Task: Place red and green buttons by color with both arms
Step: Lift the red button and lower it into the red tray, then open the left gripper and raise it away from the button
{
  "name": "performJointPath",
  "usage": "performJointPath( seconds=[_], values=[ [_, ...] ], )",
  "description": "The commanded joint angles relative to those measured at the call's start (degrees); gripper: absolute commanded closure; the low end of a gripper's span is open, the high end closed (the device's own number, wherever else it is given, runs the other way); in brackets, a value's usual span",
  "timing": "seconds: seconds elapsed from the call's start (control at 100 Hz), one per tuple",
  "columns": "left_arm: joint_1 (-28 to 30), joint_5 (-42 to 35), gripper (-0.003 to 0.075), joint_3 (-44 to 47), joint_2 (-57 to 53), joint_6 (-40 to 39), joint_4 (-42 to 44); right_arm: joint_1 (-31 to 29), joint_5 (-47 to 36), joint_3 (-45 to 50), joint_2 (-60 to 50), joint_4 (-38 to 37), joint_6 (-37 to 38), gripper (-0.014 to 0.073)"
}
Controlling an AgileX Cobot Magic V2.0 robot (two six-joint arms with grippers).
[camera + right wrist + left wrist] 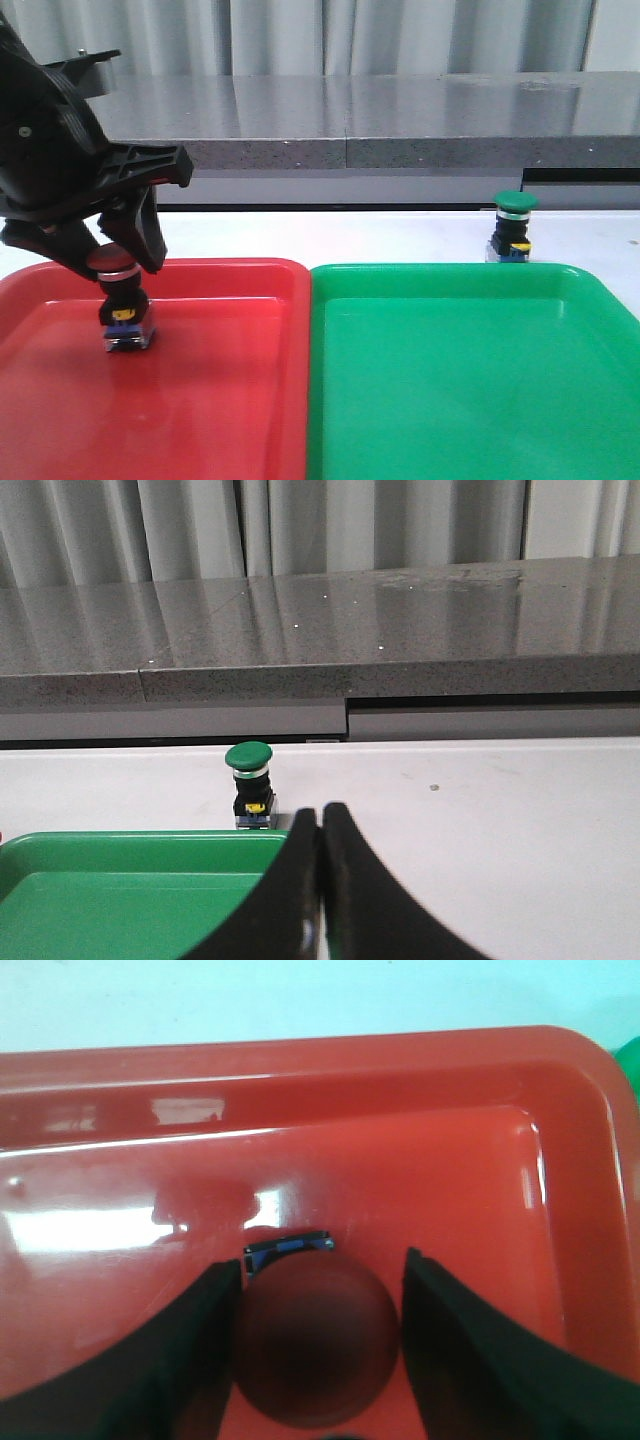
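Note:
The red button stands upright on the floor of the red tray, near its far left. My left gripper straddles the button's dark-red cap. In the left wrist view the cap fills the space between the fingers. One finger touches it, and a thin sliver of the tray shows beside the other. The green button stands upright on the white table, just beyond the green tray at its far right. My right gripper is shut and empty, short of the green button and to its side.
The two trays lie side by side and touch at the middle. A grey stone ledge runs along the back of the table. The rim of the green tray lies between my right gripper and the green button.

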Motion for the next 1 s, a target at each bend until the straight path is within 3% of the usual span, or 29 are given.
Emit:
performJointPath(
  seconds=[0.0, 0.1, 0.66, 0.99],
  values=[
    [-0.5, -2.1, 0.0183, -1.3, -2.0, -0.6, -0.7, -0.3, -4.8, -0.8, -1.2, 0.0, -0.4, 0.0704],
    [-0.5, -2.1, 0.0108, -1.3, -2.0, -0.6, -0.7, -0.3, -4.8, -0.8, -1.2, 0.0, -0.4, 0.0704],
    [-0.5, -2.1, 0.011, -1.3, -6.2, -0.6, 2.5, -0.3, -4.8, -0.8, -1.2, 0.0, -0.4, 0.0704],
    [1.9, -3.9, 0.0113, -1.3, -18.6, -0.6, 5.8, -0.3, -4.8, -0.8, -1.2, 0.0, -0.4, 0.0704]
  ],
)
